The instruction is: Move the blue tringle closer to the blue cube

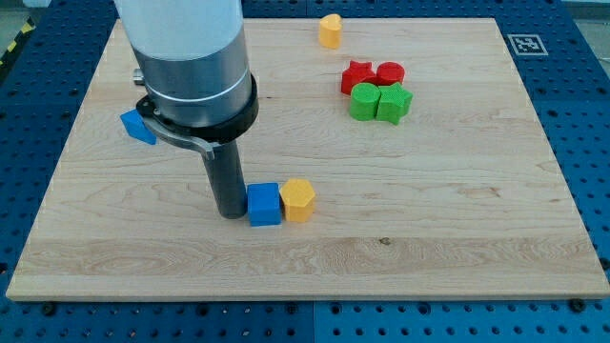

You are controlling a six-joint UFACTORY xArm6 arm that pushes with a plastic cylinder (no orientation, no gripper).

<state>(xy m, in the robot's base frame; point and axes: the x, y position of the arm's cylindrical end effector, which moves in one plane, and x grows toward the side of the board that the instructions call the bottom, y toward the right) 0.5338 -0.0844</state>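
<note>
The blue cube [264, 204] sits near the middle of the wooden board, touching a yellow hexagonal block [298, 199] on its right. The blue triangle [139, 126] lies at the view's left, partly hidden behind the arm's collar. My tip [230, 213] stands on the board right against the blue cube's left side, well below and to the right of the blue triangle.
A yellow heart-shaped block [330, 30] lies at the top. A cluster sits at the upper right: red star [357, 76], red cylinder [390, 73], green cylinder [364, 101], green star [394, 102]. The arm's wide body [186, 57] covers the upper left of the board [429, 210].
</note>
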